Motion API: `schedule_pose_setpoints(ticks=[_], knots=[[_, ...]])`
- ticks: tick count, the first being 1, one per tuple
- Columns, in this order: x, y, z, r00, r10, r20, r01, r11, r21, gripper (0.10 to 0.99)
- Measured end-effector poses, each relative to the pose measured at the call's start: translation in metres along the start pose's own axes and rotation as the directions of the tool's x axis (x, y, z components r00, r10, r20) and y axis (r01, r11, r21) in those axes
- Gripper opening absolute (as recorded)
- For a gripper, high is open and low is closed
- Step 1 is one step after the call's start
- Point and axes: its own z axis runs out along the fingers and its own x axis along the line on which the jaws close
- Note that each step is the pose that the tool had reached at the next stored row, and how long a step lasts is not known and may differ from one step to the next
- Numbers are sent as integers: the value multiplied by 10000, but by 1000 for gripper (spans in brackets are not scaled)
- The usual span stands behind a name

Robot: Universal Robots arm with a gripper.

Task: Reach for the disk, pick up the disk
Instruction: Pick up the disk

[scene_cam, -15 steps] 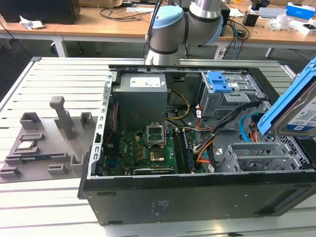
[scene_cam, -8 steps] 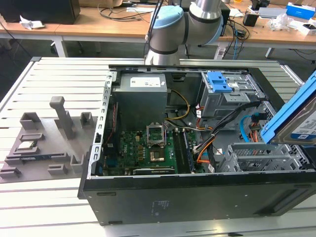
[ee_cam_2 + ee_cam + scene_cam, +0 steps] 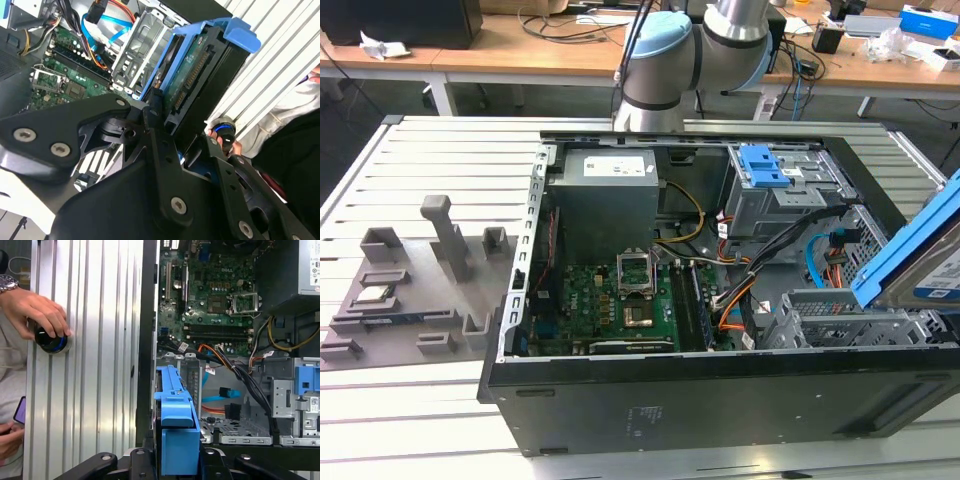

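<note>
Disk [image 3: 192,75]: you have it between the gripper's fingers, lifted out of the computer case [image 3: 720,395] and hanging tilted above the case's drive-cage corner.
Gripper [image 3: 172,125]: your fingers are pressed in on the disk's two flat sides; one finger [image 3: 156,112] lies against the blue frame.
Long axis: it runs crosswise to your fingers, with the connector end facing the second wrist camera.
Placing: in the first wrist view the disk [image 3: 176,435] stands edge-on between the finger links, just above the case's side wall.
Drive cage [image 3: 840,315]: it sits under the disk, apart from it.
Person's hand [image 3: 37,310]: it rests on a knob beside the case.
</note>
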Motion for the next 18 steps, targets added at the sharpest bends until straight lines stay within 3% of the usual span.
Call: schedule_pose_setpoints(ticks=[5,11,18], knots=[[-8,6,84,10000,2,0,-2,10000,0,361],[-112,57,150,10000,0,1,0,10000,0,361],[-182,101,200,10000,0,2,0,10000,0,361]])
